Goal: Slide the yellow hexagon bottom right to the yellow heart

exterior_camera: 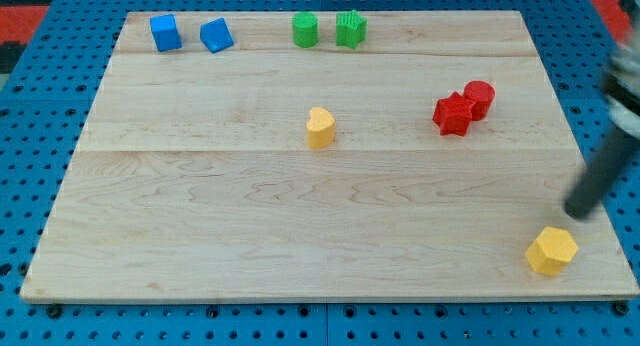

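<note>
The yellow hexagon (551, 251) lies near the bottom right corner of the wooden board (250, 226). The yellow heart (320, 128) sits near the board's middle, slightly toward the top. My tip (577, 212) is at the right edge of the board, just above and to the right of the yellow hexagon, a small gap apart from it. The rod slants up toward the view's right and is blurred.
A red star (453, 115) touches a red cylinder (479, 99) at the right middle. A blue cube (165, 32) and a blue wedge-like block (216, 35) sit at the top left. A green cylinder (305, 30) and a green star (350, 29) sit at the top middle.
</note>
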Controlling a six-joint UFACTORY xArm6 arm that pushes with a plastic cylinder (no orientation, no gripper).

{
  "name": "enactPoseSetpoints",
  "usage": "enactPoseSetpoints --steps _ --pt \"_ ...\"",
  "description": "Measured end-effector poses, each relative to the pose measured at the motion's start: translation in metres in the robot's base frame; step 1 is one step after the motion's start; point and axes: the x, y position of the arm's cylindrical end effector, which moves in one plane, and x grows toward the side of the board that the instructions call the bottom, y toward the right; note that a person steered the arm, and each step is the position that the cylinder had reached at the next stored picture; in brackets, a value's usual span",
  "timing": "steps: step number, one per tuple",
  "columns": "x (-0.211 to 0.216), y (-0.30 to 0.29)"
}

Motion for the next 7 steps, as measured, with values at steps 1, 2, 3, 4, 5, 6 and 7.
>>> enactPoseSetpoints --steps 1,2,3,4,5,6,7 --pt "0.007 -0.028" --pt "0.017 -0.11" --pt "0.044 -0.054" --pt "0.05 -0.119" --pt "-0.015 -0.173" --pt "0.021 -0.165" --pt "0.025 -0.15"
